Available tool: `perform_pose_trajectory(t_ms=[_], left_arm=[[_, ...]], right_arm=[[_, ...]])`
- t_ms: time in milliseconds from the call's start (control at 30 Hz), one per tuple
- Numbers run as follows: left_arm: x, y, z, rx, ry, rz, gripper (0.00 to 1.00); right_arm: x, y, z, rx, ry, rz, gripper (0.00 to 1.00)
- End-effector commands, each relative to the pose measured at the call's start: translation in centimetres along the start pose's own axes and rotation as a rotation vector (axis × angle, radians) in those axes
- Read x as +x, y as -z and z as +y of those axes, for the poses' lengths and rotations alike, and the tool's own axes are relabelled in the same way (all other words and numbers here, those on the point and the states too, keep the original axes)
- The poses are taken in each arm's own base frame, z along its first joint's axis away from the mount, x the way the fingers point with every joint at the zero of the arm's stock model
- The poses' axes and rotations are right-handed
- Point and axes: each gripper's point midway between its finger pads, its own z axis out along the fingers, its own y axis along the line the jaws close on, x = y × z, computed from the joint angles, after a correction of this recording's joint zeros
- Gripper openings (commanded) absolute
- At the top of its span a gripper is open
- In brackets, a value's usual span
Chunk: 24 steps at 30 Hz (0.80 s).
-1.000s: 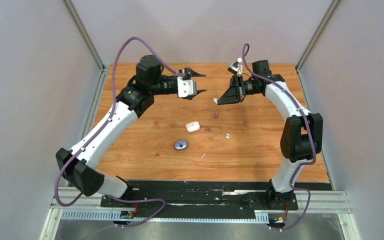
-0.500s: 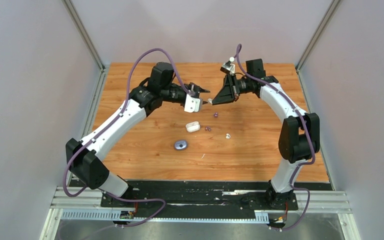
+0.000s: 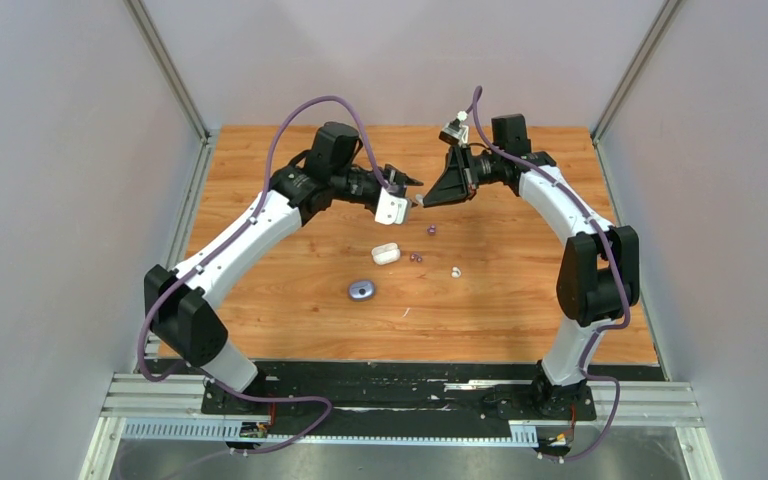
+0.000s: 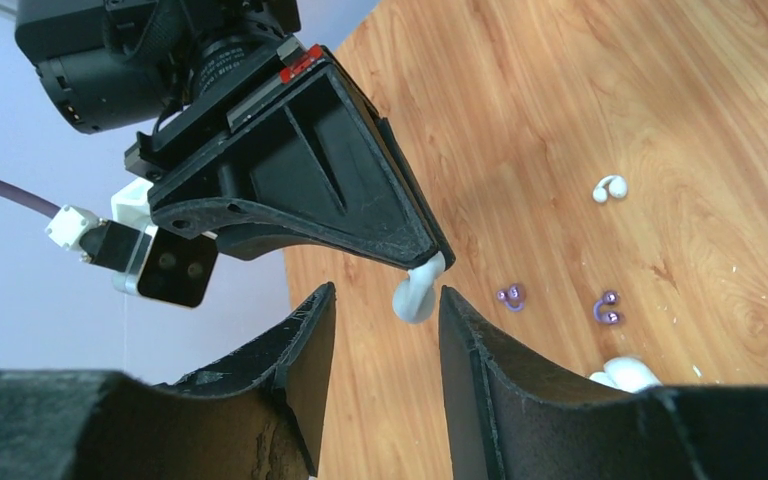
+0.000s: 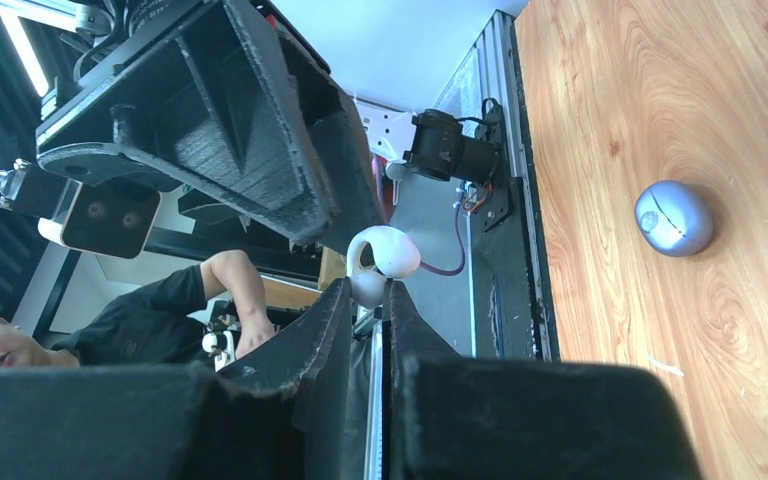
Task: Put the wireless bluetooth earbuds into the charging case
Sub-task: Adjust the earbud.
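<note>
White earbud pinched at R tool tips, L tool spread — earbud sits in its gap

— How's the light?
— Bright and even from above, with only faint, soft shadows on the wooden table.
— Focus?
— Overhead is crisp. The left gripper, nearer than the table, blurs. In the right wrist view a strip light flares well left of the table.

Place: robotics lab test cell
Enclosure: plain grey panels on metal posts around a wood tabletop
Mounting: black base plate on aluminium rails
Beyond: person nearby, ceiling strip light
</note>
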Motion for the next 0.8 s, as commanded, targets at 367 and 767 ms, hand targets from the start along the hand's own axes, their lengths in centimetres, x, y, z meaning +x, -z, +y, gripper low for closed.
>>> perform_pose_trajectory(t_ms=[367,767], left_arm=[[0.6,-0.6,0.3,0.000,-0.006,0.006,0.30],[0.3,-0.5,-0.3,0.002,0.005,-0.005,0.24]], right_arm=[[2.5,1.4,6.2,-0.282,0.050,0.178,0.00],[2.5,1.5,5.6,-0.273,-0.011,0.187,0.00]])
